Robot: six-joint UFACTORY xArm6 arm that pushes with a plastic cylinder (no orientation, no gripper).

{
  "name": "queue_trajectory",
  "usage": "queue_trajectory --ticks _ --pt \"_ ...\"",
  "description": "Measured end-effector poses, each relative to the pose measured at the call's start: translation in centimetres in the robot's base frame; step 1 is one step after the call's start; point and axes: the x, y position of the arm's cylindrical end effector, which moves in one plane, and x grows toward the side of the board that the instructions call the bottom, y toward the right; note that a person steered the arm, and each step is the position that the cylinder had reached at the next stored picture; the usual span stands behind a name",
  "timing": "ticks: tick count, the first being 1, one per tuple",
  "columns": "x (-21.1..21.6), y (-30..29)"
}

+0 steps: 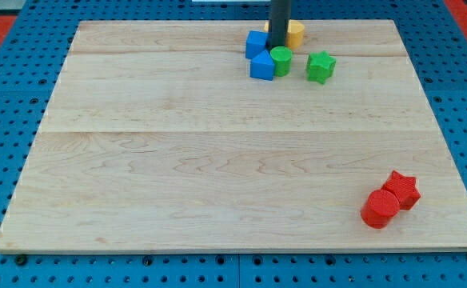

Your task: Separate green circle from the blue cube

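The green circle sits near the view's top centre of the wooden board. It touches a blue block on its left. A second blue block, the cube, lies just above and left of that one. My tip comes down from the top edge and ends right above the green circle, between the blue cube and a yellow block. A green star lies apart to the right of the circle.
A red star and a red cylinder touch each other near the board's bottom right corner. A blue perforated surface surrounds the board.
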Motion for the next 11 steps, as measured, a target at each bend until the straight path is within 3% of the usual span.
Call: queue_trajectory --ticks 1,3,4,5,8,11 --pt "0.0 2.1" --pt "-1.4 12.0" --pt "-6.1 10.2" --pt "-6.2 4.3" --pt "-2.9 0.9" --pt "5.5 0.2"
